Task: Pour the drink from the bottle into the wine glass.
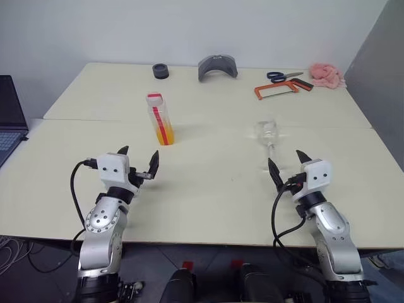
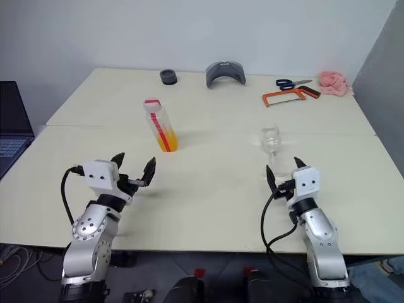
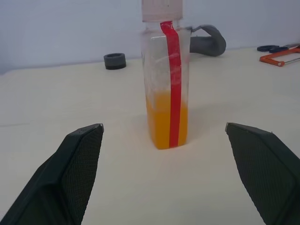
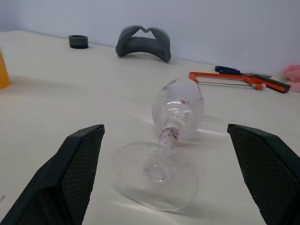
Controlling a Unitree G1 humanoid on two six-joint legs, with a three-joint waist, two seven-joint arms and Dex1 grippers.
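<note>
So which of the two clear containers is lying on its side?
The wine glass, tipped over with its foot toward the right gripper; the bottle stands upright.

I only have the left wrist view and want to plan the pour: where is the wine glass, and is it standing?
Observer: The wine glass lies on its side on the table, foot towards the robot, just ahead of the right gripper.
Operator: Is that gripper holding it?
Observer: No, the right gripper is open and empty.
Operator: Anything else on that side?
Observer: A pink cloth lies at the far right corner.
</note>
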